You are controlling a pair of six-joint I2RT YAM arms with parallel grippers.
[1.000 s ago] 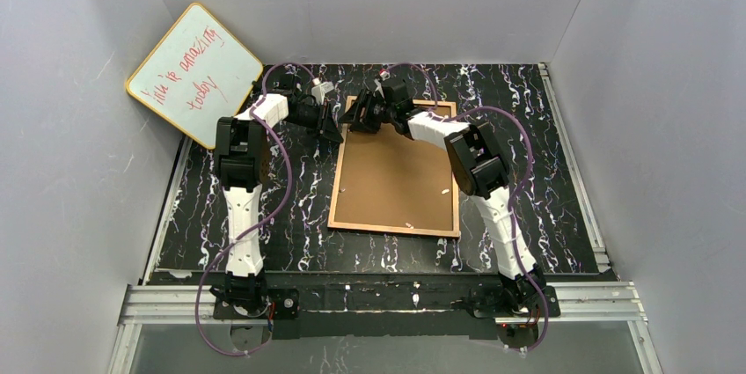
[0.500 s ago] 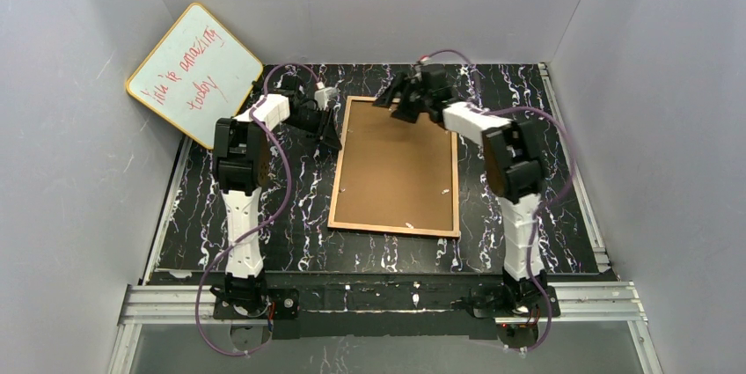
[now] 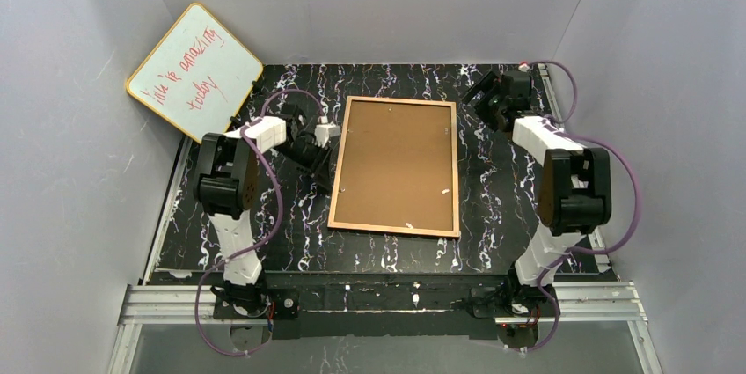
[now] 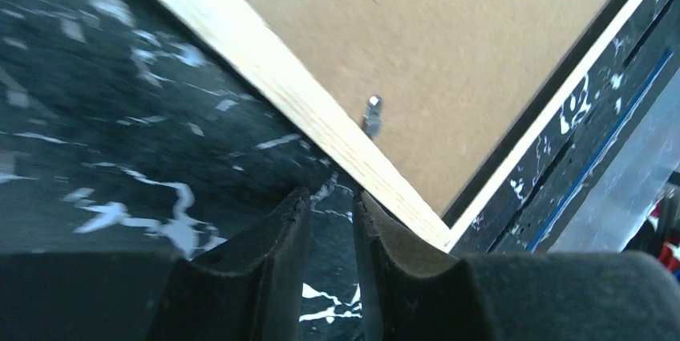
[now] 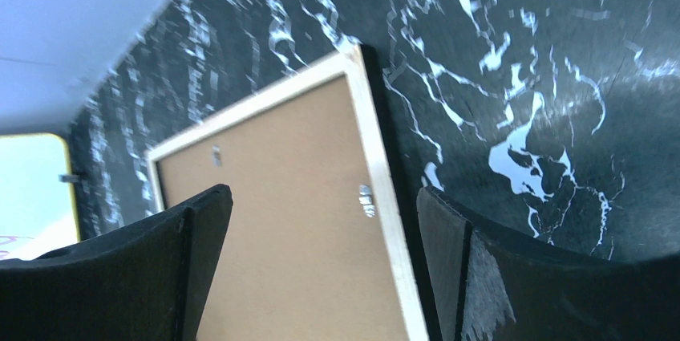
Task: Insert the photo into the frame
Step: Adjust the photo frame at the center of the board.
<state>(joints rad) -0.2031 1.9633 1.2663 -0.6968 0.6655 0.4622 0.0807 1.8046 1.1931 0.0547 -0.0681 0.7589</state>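
Because the backing panel (image 3: 396, 163) apparently sits in the frame (image 4: 265, 56) ahead of them, the left fingers (image 4: 277, 249) stand slightly apart and the right fingers (image 5: 196, 257) wide apart, both empty.

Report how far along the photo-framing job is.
Done: the thin wood-backed rectangular frame lies face down with the brown hardboard backing panel seated inside it. The photo is not visible; whether it lies under the panel cannot be told. In hand: nothing; the left gripper, slightly parted, sits at the frame's left rim, the right gripper hangs open beside it. Left: perhaps securing the panel, if the photo is inside.
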